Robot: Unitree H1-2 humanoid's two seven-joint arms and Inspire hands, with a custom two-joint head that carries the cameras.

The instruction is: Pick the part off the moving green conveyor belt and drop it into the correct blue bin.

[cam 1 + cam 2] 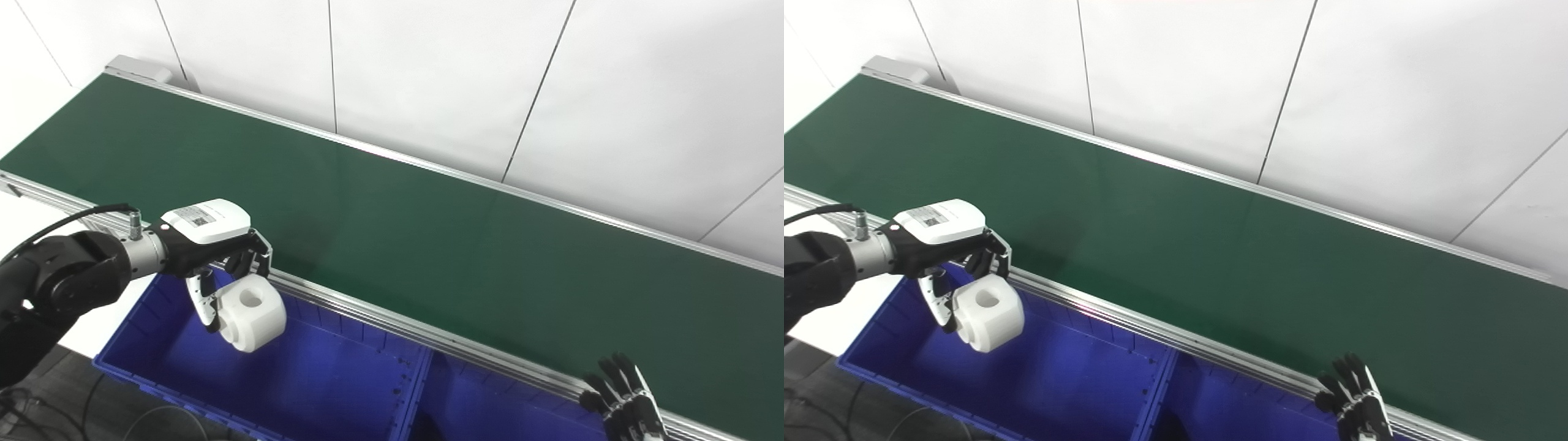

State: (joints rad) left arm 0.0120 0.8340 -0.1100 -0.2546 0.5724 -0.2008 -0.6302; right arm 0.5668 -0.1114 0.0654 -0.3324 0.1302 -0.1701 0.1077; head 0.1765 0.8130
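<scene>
Fingers [618, 373] of our right hand [628, 404] stand spread and empty at the near edge, beside the right-hand deep blue plastic bin [490, 398]. Our left hand [214, 257] is closed around the chunky white plastic part with a round bore [254, 312], thumb on one flat face and fingers on the top, holding it above the left-hand blue plastic bin [153, 343]. We judge it stiff, smooth and fairly light, best gripped across its flat faces; beyond lies the bare green conveyor belt [429, 226].

White round part [252, 312] with centre hole hanging tilted in left hand [211, 245] over left blue bin [318, 380], beside green belt [429, 245].
</scene>
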